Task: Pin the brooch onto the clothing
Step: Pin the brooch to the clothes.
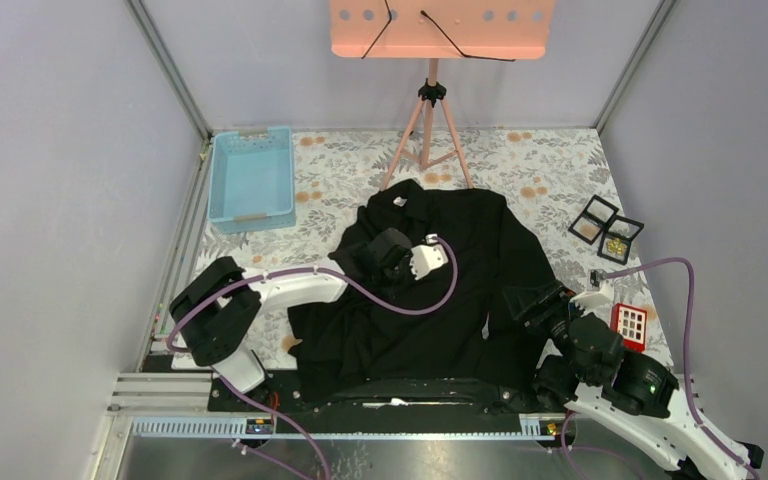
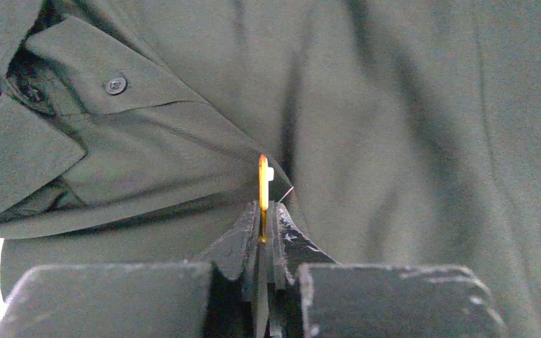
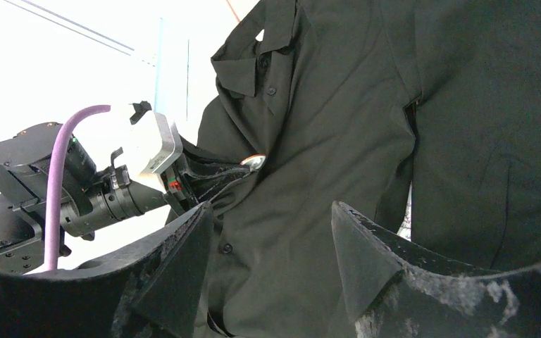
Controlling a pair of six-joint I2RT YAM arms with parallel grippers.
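The left gripper (image 2: 262, 229) pinched the brooch (image 2: 263, 184) edge-on against the shirt (image 2: 408, 141) front, below the collar; the right gripper (image 3: 271, 246) stood spread and empty over the shirt's edge; in my judgement the pin should enter shallowly, the cloth held flat.

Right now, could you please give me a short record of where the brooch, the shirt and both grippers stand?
clothing: black collared shirt, spread on the table, collar at the far end
brooch: gold brooch, held edge-on, its top against the shirt front below the collar
left arm: left gripper shut on the brooch
right arm: right gripper open, holding nothing, by the shirt's right edge
pinned: not visibly yet
nearby: blue basket far left; black boxes far right
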